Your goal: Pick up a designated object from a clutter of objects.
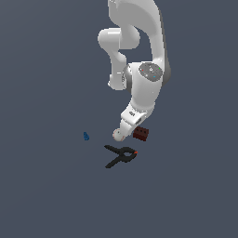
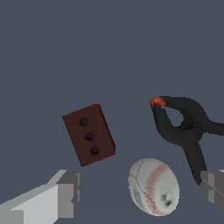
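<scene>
The dark red-brown brick (image 2: pixel 89 134) has three dark studs and lies on the grey floor. In the exterior view the brick (image 1: pixel 141 134) sits just to the right of my hand. My gripper (image 2: pixel 142 189) is open and empty, with one finger (image 2: pixel 65 194) near the brick and the other finger (image 2: pixel 213 188) by the clamp. It hovers above the white baseball (image 2: pixel 153 187), which lies between the fingers in the wrist view. In the exterior view my gripper (image 1: pixel 128 130) is low over the ball (image 1: pixel 118 135), which is partly hidden.
A black spring clamp (image 2: pixel 186 131) with an orange-red tip (image 2: pixel 156 102) lies beside the ball; it also shows in the exterior view (image 1: pixel 121 155). A tiny blue piece (image 1: pixel 86 135) lies apart, towards the exterior view's left.
</scene>
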Robot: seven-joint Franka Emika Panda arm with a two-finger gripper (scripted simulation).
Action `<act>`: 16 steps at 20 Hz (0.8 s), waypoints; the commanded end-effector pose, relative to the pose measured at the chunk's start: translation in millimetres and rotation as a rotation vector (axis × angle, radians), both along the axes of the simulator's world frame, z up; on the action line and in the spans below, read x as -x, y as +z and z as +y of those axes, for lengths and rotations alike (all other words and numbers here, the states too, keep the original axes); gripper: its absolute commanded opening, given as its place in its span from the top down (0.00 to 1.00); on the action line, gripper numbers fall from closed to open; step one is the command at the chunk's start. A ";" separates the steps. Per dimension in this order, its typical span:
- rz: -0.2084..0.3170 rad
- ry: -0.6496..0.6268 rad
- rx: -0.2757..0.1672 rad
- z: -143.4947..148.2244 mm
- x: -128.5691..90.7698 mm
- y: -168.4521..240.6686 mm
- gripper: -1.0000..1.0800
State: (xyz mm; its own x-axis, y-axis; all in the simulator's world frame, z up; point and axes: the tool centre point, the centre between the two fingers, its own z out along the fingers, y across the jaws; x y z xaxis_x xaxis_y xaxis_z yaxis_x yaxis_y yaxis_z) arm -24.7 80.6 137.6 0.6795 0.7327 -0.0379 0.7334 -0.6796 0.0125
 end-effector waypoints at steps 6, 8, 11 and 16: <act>-0.006 0.220 -0.022 25.8 17.0 -38.7 0.04; -0.007 0.261 -0.027 30.6 20.8 -45.5 0.04; -0.008 0.308 -0.033 36.2 25.4 -53.2 0.04; -0.010 0.349 -0.038 41.1 29.6 -59.9 0.04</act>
State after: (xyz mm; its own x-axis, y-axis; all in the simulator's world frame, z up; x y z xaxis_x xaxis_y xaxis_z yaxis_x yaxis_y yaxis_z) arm -53.4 120.5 79.2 0.3986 0.9171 -0.0025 0.9171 -0.3986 -0.0003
